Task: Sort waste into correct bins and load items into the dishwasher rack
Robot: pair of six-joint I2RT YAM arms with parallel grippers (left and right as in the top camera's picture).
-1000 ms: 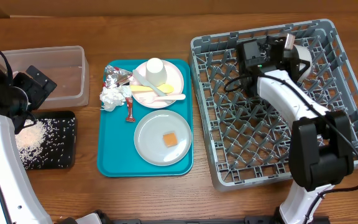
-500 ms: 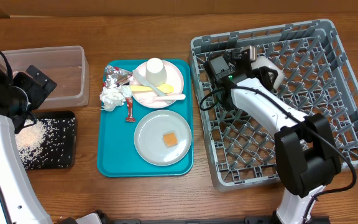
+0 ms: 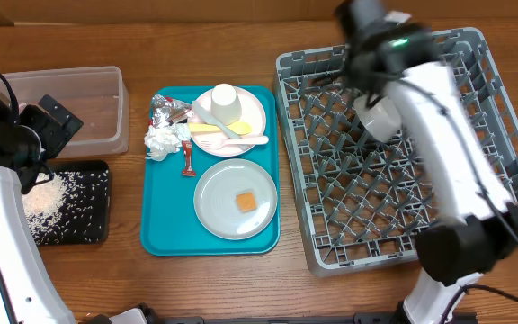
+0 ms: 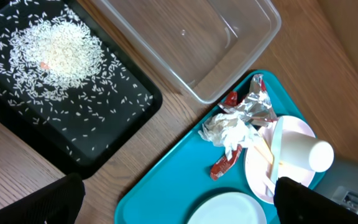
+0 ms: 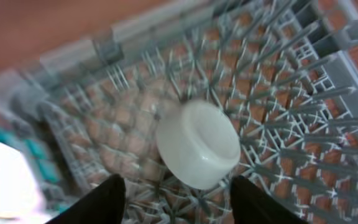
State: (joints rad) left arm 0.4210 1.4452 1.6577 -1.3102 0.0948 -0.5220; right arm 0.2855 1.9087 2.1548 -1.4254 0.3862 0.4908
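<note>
The right gripper hangs spread and empty above the small white bowl, which sits upside down among the pegs in the far left part of the dishwasher rack. That load looks unfinished, so the next move is likely a reach back to the bowl to reseat it. The left gripper, likewise spread and empty, hovers near the black tray.

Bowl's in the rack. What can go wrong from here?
1. The bowl lies upside down on the rack pegs, seemingly tilted; it may roll.
2. The cup stands on the pink plate by the utensils; lifting that plate first could topple it.
3. The cube sits on the grey plate; racking it undumped drops food in.
</note>
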